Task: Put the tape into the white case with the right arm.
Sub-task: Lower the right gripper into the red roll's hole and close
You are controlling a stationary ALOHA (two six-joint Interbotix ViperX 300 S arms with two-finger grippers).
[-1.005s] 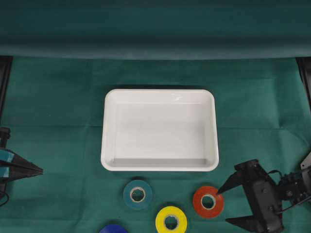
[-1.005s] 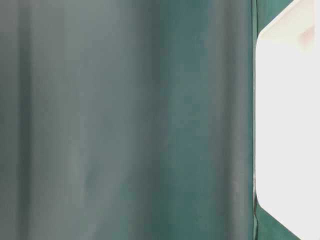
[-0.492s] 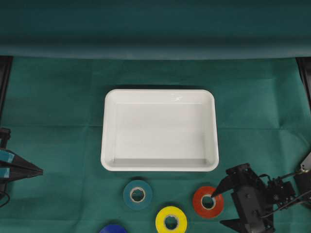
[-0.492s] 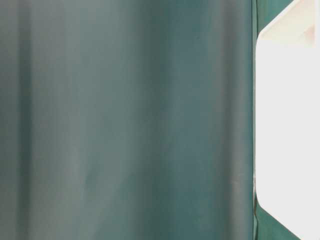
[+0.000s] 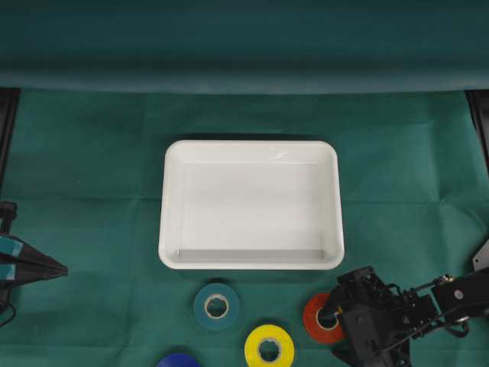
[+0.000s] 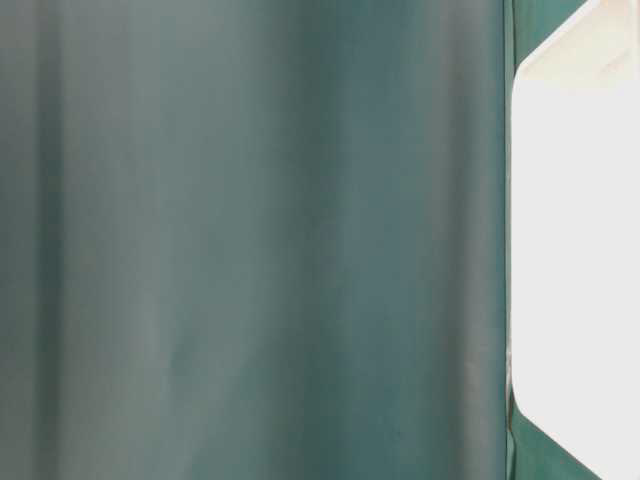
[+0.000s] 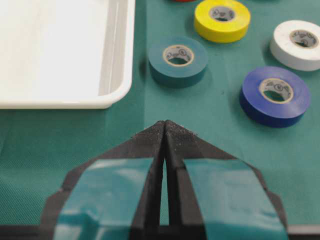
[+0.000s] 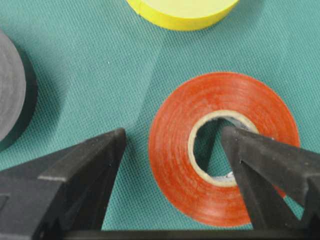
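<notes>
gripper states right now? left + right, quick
Left gripper: closed, empty.
Right gripper: open, one finger in the red tape core, not gripping yet.

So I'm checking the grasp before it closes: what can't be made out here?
- Overhead: the right tool covers part of the red tape; its lower finger is cut by the frame edge.
- Right wrist: whether the finger in the core touches the cloth.
- Table-level: only blurred cloth and the case.

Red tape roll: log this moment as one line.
right gripper open, one finger in the red tape roll core, one outside | white case holds no tape | left gripper shut, idle
</notes>
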